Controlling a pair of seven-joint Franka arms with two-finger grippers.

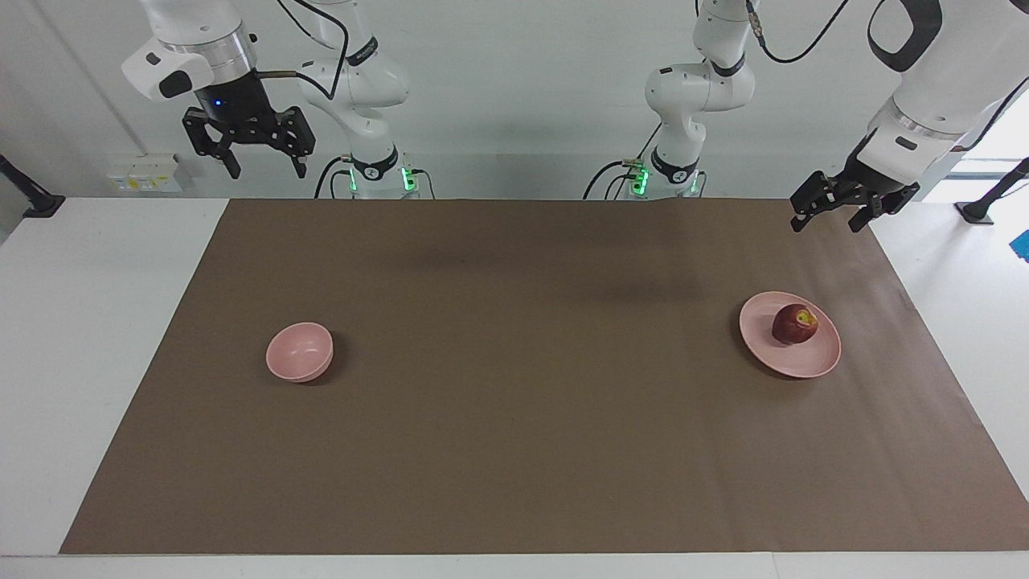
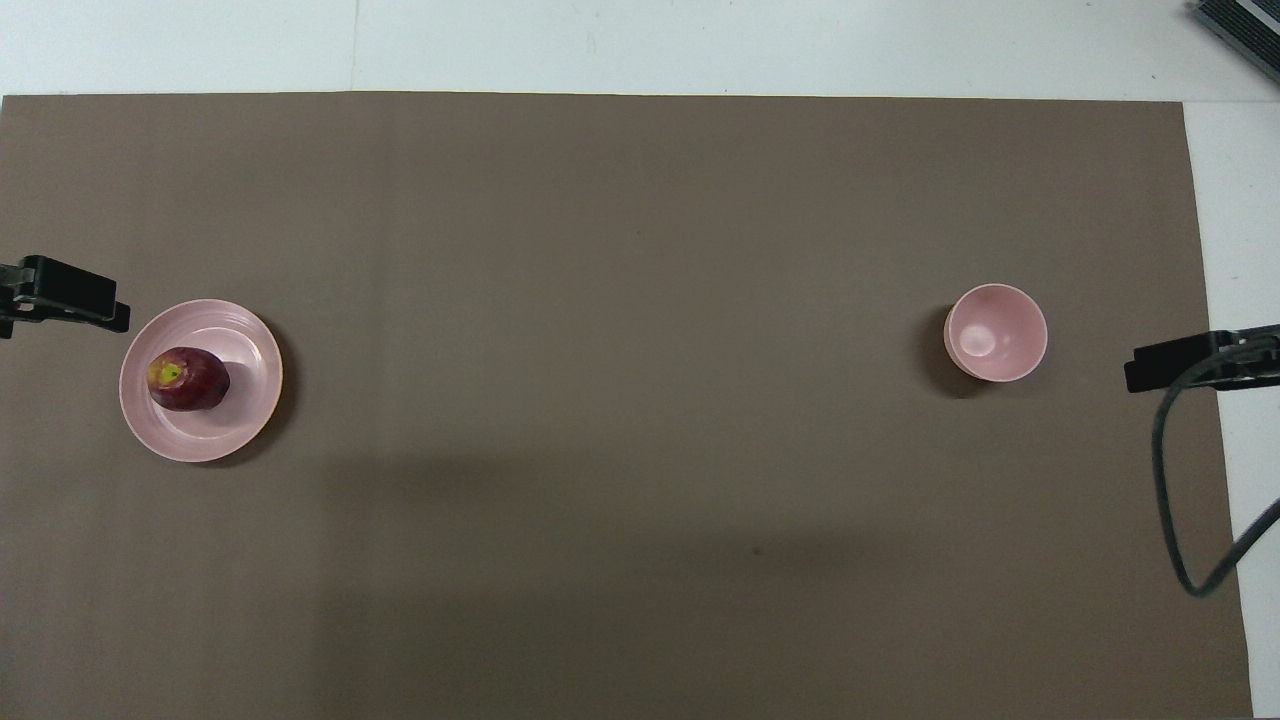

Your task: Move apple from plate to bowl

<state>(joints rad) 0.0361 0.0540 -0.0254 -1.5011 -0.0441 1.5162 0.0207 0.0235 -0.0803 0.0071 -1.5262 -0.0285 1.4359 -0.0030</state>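
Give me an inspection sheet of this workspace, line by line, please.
Surface: brown mat on white table.
Job's things: apple on plate, left arm's end; bowl empty, right arm's end.
Clutter: nothing seen.
Grippers: left tool open, raised over the mat's edge; right tool open, raised high, waiting.
Cables: black cables along the arms; green lights at both bases.
Surroundings: white wall, socket strip.

Nothing readable turned up anywhere: no words, numbers, brands or signs showed on anything in either view. The yellow-marked box (image 1: 143, 174) on the wall near the right arm's end of the table carried markings too small to make out.
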